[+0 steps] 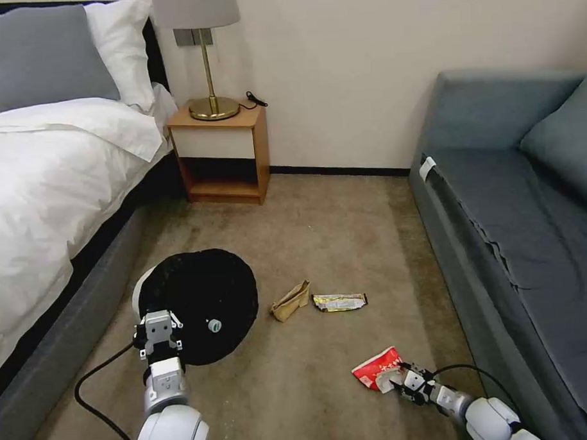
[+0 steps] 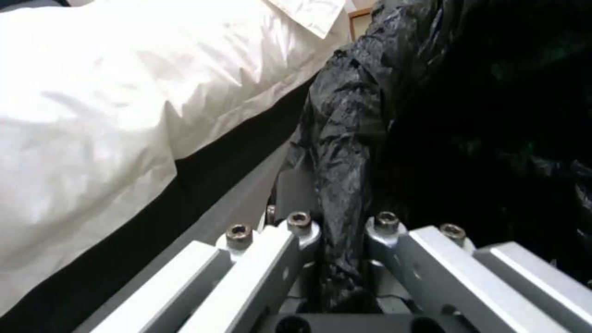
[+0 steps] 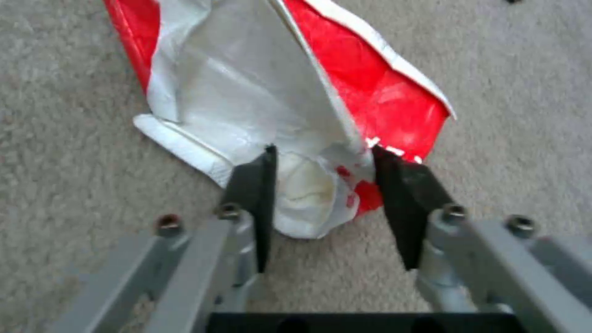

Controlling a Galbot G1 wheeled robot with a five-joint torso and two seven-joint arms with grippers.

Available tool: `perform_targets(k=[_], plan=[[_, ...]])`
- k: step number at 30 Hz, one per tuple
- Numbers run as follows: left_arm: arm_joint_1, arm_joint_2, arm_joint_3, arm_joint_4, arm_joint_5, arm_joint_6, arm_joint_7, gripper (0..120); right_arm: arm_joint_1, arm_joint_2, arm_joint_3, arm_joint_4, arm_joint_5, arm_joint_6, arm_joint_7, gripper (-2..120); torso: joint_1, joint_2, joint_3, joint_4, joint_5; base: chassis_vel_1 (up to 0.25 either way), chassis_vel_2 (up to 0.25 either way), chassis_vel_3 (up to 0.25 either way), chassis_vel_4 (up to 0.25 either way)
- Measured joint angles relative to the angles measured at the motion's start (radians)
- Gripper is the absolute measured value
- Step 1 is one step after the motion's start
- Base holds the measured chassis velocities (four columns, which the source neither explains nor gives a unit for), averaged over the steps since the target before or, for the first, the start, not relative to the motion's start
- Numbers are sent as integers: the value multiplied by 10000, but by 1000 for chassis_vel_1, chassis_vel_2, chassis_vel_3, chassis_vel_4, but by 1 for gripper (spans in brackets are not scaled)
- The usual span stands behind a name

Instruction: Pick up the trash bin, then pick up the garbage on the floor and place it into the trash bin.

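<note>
two grippers busy: my left gripper (image 1: 157,327) pinches the trash bin (image 1: 203,304) rim at 7 o'clock to carry it, right gripper (image 3: 323,159) spread around the red-white packet (image 3: 296,92) for grabbing

Soft, even indoor light; faint shadows, wrist views blurred up close.

left claw (image 1: 160,328): raised, forward, clamped | right claw (image 1: 400,381): low, fingers apart
</note>
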Motion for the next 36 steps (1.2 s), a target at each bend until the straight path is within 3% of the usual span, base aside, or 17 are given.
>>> perform_targets(k=[9,23,36], plan=[[128,27,-71,-94,1,-82,0,2,-87,131,69,-1,-124,55,-6,1,0,-1,0,-4,-6,0,0,0,0],[358,199,-202,-165,-65,-292,-10,2,-248,384,485,139,-189,120,-31,0,0,-1,0,-6,-5,0,0,0,0],[479,522,-348,-210,-317,-537,-11,2,-610,546,1591,1329,130,182,-105,0,0,0,0,-6,-6,0,0,0,0]])
